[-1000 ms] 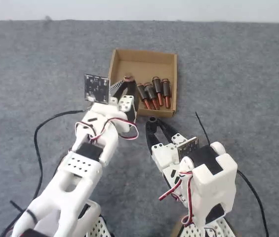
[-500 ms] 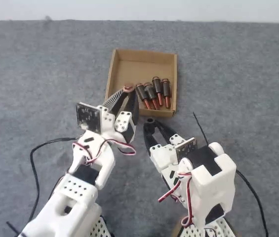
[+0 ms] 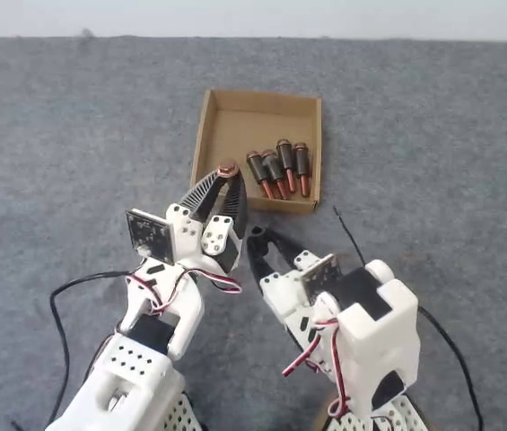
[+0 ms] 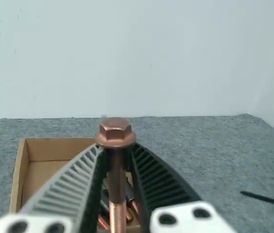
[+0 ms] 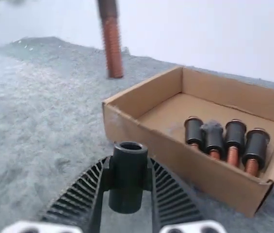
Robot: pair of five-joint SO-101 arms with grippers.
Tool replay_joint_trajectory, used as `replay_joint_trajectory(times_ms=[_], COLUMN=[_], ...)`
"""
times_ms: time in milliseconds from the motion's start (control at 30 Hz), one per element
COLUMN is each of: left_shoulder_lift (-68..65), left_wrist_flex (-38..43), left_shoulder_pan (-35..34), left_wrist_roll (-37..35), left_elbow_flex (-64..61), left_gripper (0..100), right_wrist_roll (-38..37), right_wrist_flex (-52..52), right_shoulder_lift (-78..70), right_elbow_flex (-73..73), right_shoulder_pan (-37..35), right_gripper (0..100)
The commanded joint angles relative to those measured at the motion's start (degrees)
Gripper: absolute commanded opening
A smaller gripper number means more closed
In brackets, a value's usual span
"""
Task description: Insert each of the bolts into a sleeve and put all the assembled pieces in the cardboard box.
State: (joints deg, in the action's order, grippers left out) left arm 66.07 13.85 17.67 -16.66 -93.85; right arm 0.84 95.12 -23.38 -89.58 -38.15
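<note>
Light is bright & even in all 3 views, diffuse, approx. from above. Shadows are soft: a weak one inside the cardboard box (image 3: 262, 101) along its walls. Grey carpet (image 3: 432, 135) & white wall (image 4: 127, 48) are lit evenly.

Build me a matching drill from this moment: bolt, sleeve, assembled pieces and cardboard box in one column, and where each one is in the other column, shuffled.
Things
1. bolt
2. sleeve
3. assembled pieces
4. cardboard box

Places
A. lying side by side inside the cardboard box
B. held in the left gripper
C. resting on the grey carpet
D. clamped in the right gripper

Pairs: 1-B, 2-D, 3-A, 4-C
</note>
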Motion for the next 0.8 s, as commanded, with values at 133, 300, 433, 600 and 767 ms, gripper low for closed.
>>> replay_joint_trajectory(times_ms=[133,300,433,600,767], left_shoulder_lift=[2.4,2.2,2.1,2.1,2.1], left_wrist_flex=[1.7,1.6,1.6,1.6,-2.2], left_shoulder_pan=[0.4,-0.8,-1.6,-1.7,-1.4], left_wrist_roll=[-0.5,-4.2,-4.3,-4.3,-4.3], left_elbow_flex=[-0.5,-0.5,-0.5,-0.5,-0.1], left_gripper=[1,1,1,1,1], right_wrist_roll=[-1.6,-1.6,-1.6,-1.6,-1.6], right_wrist_flex=[1.3,1.0,1.1,1.2,3.4], right_shoulder_lift=[-1.5,-2.0,-2.0,-2.0,-2.0], right_elbow_flex=[5.2,7.9,8.7,9.4,9.0], right_shoulder_pan=[-0.9,-0.7,-0.8,-0.7,-0.8], right_gripper=[0.6,0.6,0.6,0.6,0.6])
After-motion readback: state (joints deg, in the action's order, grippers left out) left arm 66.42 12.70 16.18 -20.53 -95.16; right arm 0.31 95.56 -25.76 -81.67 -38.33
